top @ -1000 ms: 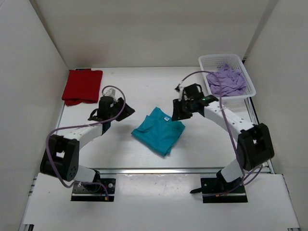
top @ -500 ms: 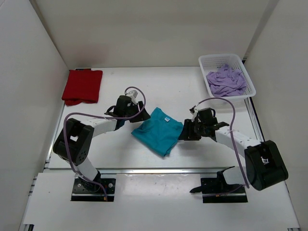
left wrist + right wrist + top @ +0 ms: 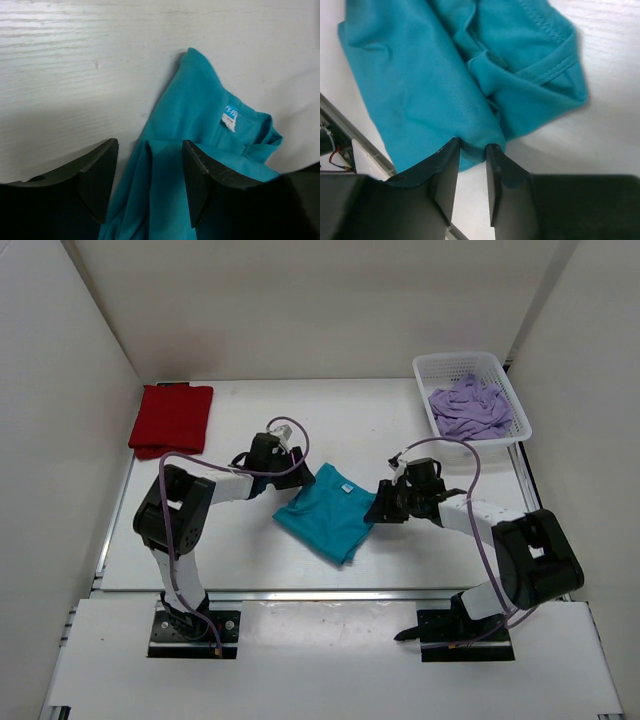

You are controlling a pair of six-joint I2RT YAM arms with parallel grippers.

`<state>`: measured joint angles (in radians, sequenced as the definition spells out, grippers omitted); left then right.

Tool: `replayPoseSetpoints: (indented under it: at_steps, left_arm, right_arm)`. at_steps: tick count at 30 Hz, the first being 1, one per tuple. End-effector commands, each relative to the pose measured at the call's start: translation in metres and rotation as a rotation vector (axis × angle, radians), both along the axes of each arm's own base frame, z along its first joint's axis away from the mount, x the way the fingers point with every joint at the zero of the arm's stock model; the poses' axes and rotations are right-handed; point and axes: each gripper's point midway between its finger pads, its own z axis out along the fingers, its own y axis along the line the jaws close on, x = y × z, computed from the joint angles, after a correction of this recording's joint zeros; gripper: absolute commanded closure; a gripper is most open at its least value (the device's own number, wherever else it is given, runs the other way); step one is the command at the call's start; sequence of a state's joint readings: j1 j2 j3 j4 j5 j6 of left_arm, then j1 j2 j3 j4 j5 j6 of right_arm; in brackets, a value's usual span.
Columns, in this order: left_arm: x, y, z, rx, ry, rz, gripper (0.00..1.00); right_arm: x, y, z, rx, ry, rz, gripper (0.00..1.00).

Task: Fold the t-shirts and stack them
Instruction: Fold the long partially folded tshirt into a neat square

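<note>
The teal-blue t-shirt (image 3: pixel 330 512) lies partly folded at the table's middle, its white tag (image 3: pixel 346 485) facing up. My left gripper (image 3: pixel 298 480) is at its left edge, open, with the jaws straddling a fold of the teal cloth (image 3: pixel 200 115) in the left wrist view (image 3: pixel 150 150). My right gripper (image 3: pixel 382 508) is at the shirt's right edge, its jaws nearly together and about to pinch the edge of the teal cloth (image 3: pixel 420 75) in the right wrist view (image 3: pixel 471 146). The red t-shirt (image 3: pixel 170 418) lies folded at the far left. The lavender t-shirt (image 3: pixel 468 408) is bunched up at the far right.
The white lattice basket (image 3: pixel 440 362) at the far right corner holds the lavender shirt. White walls close the table on the left, back and right. A metal rail runs along the table's near edge (image 3: pixel 330 592).
Both arms have come down to the teal shirt's left and right edges. The right jaws are closing on its edge. The shirts have not moved.
</note>
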<state>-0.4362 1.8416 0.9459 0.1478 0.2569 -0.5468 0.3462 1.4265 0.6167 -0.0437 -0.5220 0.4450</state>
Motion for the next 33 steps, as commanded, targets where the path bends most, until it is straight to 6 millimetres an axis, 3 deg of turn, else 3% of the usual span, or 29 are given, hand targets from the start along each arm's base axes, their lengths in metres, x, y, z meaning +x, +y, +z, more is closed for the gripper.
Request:
replayPoseSetpoints:
  at_steps: [1, 2, 6, 11, 13, 14, 16, 17, 19, 20, 21, 22, 23, 24, 25, 26, 27, 29, 30, 31, 32, 33]
  left_arm:
    - [0.009, -0.024, 0.034, -0.093, -0.066, -0.05, 0.37]
    - [0.007, -0.026, 0.034, -0.101, -0.059, -0.057, 0.4]
    - [0.006, -0.025, 0.04, -0.131, -0.07, -0.049, 0.51]
    - [0.011, -0.017, 0.039, -0.124, -0.07, -0.02, 0.76]
    - [0.018, -0.014, 0.036, -0.123, -0.06, 0.005, 0.86]
    - [0.025, -0.012, 0.043, -0.133, -0.077, 0.015, 0.88]
    - [0.038, -0.004, 0.04, -0.132, -0.061, 0.055, 0.92]
    - [0.048, 0.0, 0.041, -0.136, -0.061, 0.073, 0.93]
    - [0.061, 0.003, 0.048, -0.17, -0.05, 0.073, 0.96]
    - [0.069, 0.003, 0.048, -0.177, -0.037, 0.091, 0.97]
    - [0.082, 0.0, 0.062, -0.194, -0.064, 0.09, 0.98]
    - [0.088, 0.003, 0.053, -0.169, -0.046, 0.094, 0.99]
    - [0.103, 0.001, 0.058, -0.162, -0.043, 0.101, 1.0]
    - [0.126, 0.003, 0.08, -0.166, -0.093, 0.116, 1.0]
    - [0.134, 0.006, 0.072, -0.189, -0.048, 0.13, 1.0]
    - [0.151, 0.002, 0.084, -0.217, -0.067, 0.129, 1.0]
    - [0.163, 0.002, 0.103, -0.278, -0.074, 0.123, 1.0]
    - [0.165, 0.01, 0.121, -0.329, -0.063, 0.131, 1.0]
    - [0.162, 0.014, 0.136, -0.333, -0.083, 0.135, 1.0]
    - [0.158, 0.017, 0.136, -0.331, -0.106, 0.126, 1.0]
    - [0.152, 0.02, 0.163, -0.349, -0.159, 0.126, 1.0]
    - [0.137, 0.022, 0.175, -0.356, -0.183, 0.119, 1.0]
  right_arm:
    - [0.031, 0.007, 0.012, 0.009, -0.072, -0.011, 0.73]
    - [0.037, 0.004, 0.012, -0.014, -0.062, -0.02, 0.73]
    - [0.037, 0.002, 0.008, -0.077, -0.051, -0.016, 0.57]
    - [0.053, -0.002, 0.014, -0.017, -0.068, -0.039, 0.92]
    - [0.078, 0.0, 0.025, 0.012, -0.108, -0.051, 0.97]
    - [0.08, 0.003, 0.019, 0.02, -0.081, -0.044, 1.0]
    - [0.117, 0.01, 0.04, 0.05, -0.139, -0.036, 1.0]
    - [0.128, 0.006, 0.03, 0.048, -0.109, -0.05, 1.0]
    - [0.168, 0.009, 0.06, 0.069, -0.163, -0.048, 1.0]
    - [0.177, 0.011, 0.049, 0.06, -0.143, -0.039, 1.0]
    - [0.197, 0.013, 0.058, 0.071, -0.147, -0.04, 1.0]
    - [0.215, 0.014, 0.079, 0.082, -0.178, -0.032, 1.0]
    - [0.24, 0.017, 0.089, 0.085, -0.21, -0.034, 1.0]
    - [0.242, 0.017, 0.07, 0.071, -0.139, -0.032, 0.99]
    - [0.254, 0.02, 0.092, 0.076, -0.175, -0.022, 1.0]
    - [0.267, 0.024, 0.102, 0.075, -0.201, -0.014, 1.0]
    - [0.264, 0.025, 0.096, 0.059, -0.165, -0.008, 1.0]
    - [0.262, 0.026, 0.105, 0.009, -0.193, -0.002, 1.0]
    - [0.25, 0.028, 0.107, -0.006, -0.187, 0.005, 1.0]
    - [0.247, 0.027, 0.125, -0.009, -0.227, 0.002, 1.0]
    - [0.234, 0.027, 0.111, -0.021, -0.2, 0.011, 1.0]
    - [0.217, 0.028, 0.111, -0.029, -0.19, 0.015, 1.0]
